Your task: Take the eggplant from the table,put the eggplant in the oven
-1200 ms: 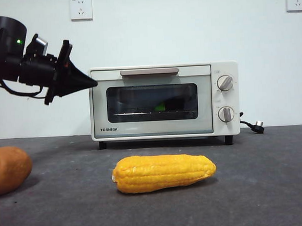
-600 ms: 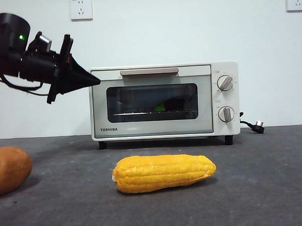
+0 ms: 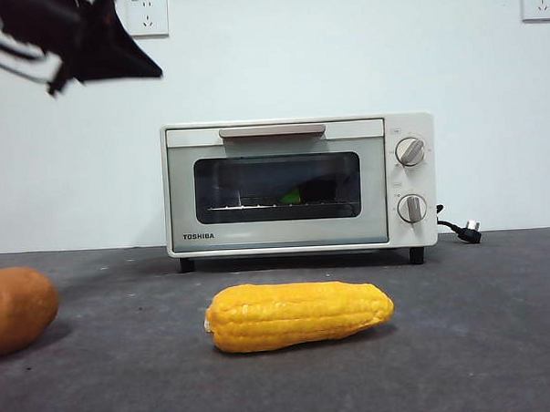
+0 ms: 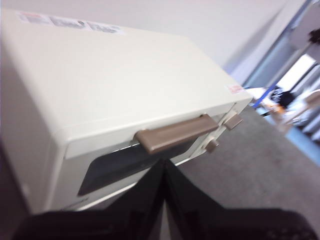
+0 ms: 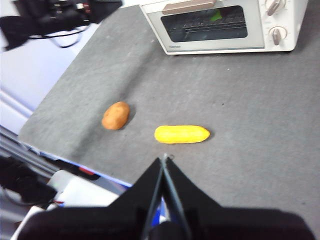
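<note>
Moved: left tool (image 3: 155,72) has risen since a second ago, from beside the oven's upper left corner to the frame's upper left, above the oven; blurred.
Corn (image 3: 299,314): lying on the desk (image 3: 482,343), lower centre.
Potato (image 3: 19,308): left edge, on the desk.
Oven (image 3: 300,183): centre, door closed.
Eggplant (image 3: 291,196): inside the oven; green cap shows through the glass.
Left tool jaws: clenched, empty.
Right tool (image 5: 164,159): clenched, empty, high over the desk's near edge.
</note>
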Controlling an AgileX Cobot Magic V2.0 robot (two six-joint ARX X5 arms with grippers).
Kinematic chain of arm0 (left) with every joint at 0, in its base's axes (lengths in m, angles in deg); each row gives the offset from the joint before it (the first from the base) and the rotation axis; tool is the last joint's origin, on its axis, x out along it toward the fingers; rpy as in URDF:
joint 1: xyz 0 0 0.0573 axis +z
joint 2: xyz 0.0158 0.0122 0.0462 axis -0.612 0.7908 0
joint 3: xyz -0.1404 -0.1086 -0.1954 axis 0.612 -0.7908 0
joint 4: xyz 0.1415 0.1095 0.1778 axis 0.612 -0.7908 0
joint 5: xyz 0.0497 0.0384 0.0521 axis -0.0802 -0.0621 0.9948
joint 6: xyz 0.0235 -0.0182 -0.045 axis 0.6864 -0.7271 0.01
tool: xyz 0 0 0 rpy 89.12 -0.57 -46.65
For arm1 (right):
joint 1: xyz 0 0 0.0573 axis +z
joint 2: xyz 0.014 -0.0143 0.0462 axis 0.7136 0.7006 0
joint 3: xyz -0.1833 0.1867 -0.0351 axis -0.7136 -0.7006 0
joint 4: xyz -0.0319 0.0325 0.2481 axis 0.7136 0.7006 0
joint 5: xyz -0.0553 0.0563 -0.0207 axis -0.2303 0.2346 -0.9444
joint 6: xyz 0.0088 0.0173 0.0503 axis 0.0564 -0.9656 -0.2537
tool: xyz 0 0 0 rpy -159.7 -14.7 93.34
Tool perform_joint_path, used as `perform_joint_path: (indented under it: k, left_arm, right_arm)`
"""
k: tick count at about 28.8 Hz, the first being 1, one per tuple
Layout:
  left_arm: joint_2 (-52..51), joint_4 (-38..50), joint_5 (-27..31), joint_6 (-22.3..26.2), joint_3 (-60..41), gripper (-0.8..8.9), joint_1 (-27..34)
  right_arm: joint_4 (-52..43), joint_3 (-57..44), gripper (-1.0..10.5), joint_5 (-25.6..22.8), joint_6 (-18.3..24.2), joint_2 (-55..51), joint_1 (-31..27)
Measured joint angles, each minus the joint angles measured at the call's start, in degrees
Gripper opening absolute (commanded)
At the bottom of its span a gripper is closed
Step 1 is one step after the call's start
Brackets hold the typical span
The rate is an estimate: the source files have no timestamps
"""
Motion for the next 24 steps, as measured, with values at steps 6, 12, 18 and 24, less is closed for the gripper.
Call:
perform_joint_path:
  k: [6,12,18,24]
  left_arm:
    - [-11.1,-13.9,9.3,5.0,0.0,-0.06,-2.8]
    - [-20.7,-23.7,12.5,6.9,0.0,-0.06,-5.8]
    - [-28.7,-31.8,16.0,7.4,0.0,-0.06,-8.7]
    - [-35.7,-38.8,19.6,7.9,0.0,-0.06,-10.3]
  right_arm:
    - [0.0,0.0,-0.1,-1.7,1.1,0.0,0.0]
    - [0.0,0.0,-0.1,-2.0,2.3,0.0,0.0]
    - [0.0,0.0,-0.1,-2.1,3.4,0.0,0.0]
    - [0.0,0.0,-0.1,-3.8,4.3,0.0,0.0]
